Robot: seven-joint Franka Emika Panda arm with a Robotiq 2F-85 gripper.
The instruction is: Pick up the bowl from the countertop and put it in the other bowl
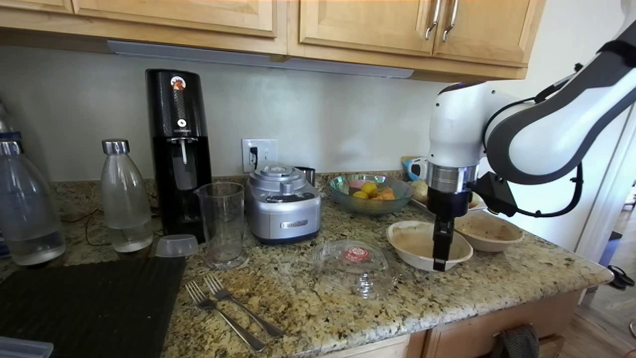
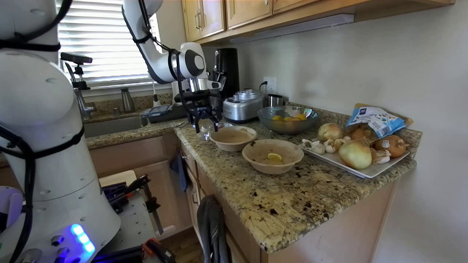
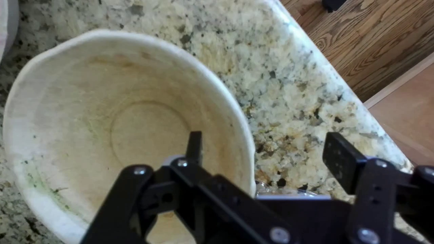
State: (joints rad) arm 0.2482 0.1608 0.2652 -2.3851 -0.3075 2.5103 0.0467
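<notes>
Gripper [image 3: 263,140] wide and empty, fingers [image 3: 194,146] either side of the rim of the bowl [image 3: 135,125] in the wrist view; bowl on countertop [image 2: 292,204], mostly right of gripper in an exterior view, other bowl [image 2: 271,169] farther right and nearer, so likely straight down.

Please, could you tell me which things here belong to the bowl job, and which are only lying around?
For the job: gripper; beige bowl nearest it; other beige bowl.

Only lying around: forks; food processor; glass fruit bowl; onions.
</notes>
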